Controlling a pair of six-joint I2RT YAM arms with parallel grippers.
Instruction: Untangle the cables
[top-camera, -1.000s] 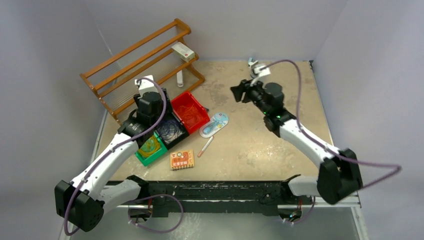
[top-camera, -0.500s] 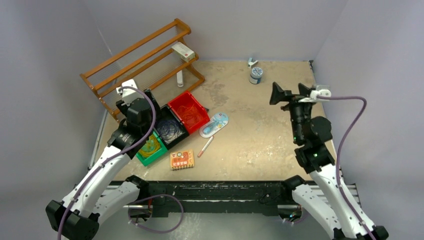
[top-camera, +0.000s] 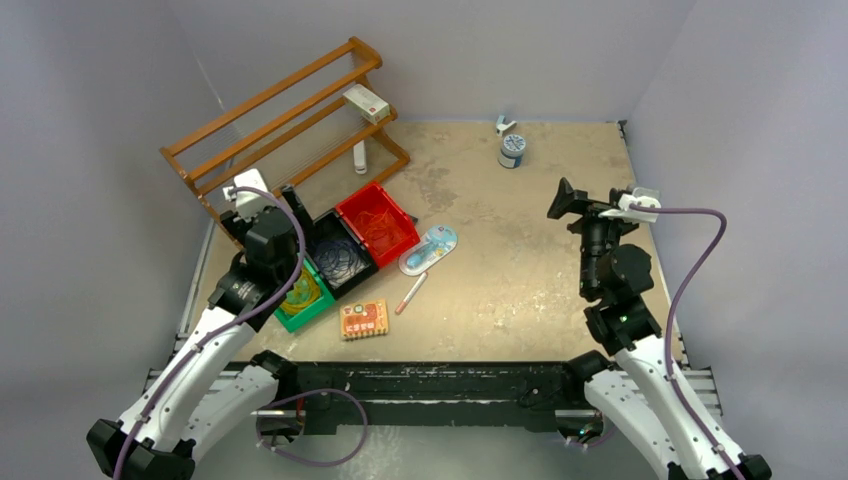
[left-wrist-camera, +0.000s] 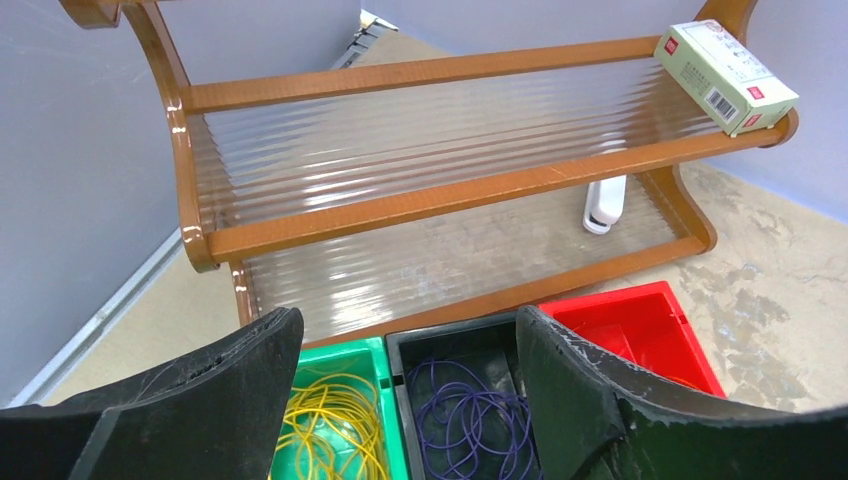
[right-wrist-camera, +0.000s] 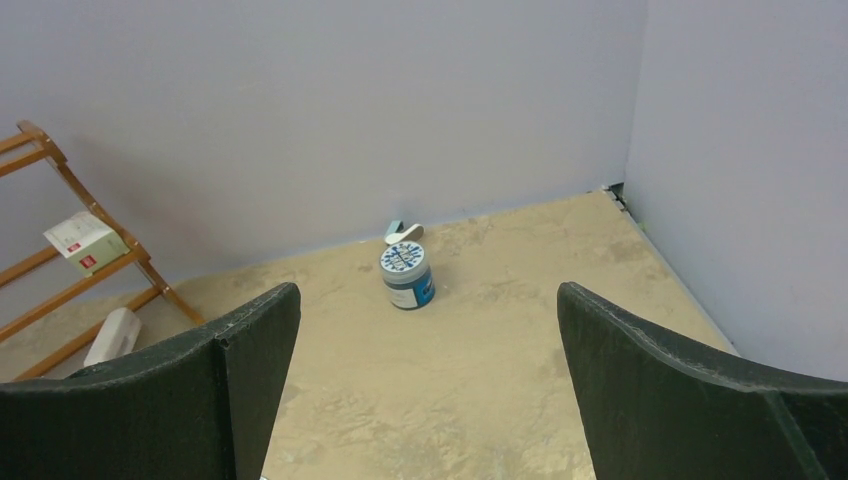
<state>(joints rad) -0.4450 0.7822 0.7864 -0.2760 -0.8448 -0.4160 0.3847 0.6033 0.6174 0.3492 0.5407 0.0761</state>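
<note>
The cables lie sorted in three bins at the left. A yellow cable (top-camera: 299, 293) (left-wrist-camera: 328, 432) is coiled in the green bin (top-camera: 318, 309). A dark blue-purple cable (top-camera: 341, 259) (left-wrist-camera: 482, 424) lies in the black bin (top-camera: 357, 275). A thin orange-red cable (top-camera: 378, 220) lies in the red bin (top-camera: 401, 236) (left-wrist-camera: 640, 318). My left gripper (top-camera: 265, 203) (left-wrist-camera: 405, 325) is open and empty, raised behind the green and black bins and facing the rack. My right gripper (top-camera: 578, 205) (right-wrist-camera: 428, 292) is open and empty, raised over the right side of the table.
A wooden rack (top-camera: 270, 125) (left-wrist-camera: 440, 190) stands at the back left with a small box (top-camera: 366, 103) (left-wrist-camera: 725, 75) on it. A jar (top-camera: 512, 150) (right-wrist-camera: 407, 278) is at the back. A blue-white packet (top-camera: 428, 249), a pen (top-camera: 410, 293) and an orange box (top-camera: 363, 318) lie near the bins.
The right arm swung from the back centre, near the jar, to the right side. The left gripper drew back from over the bins toward the left.
</note>
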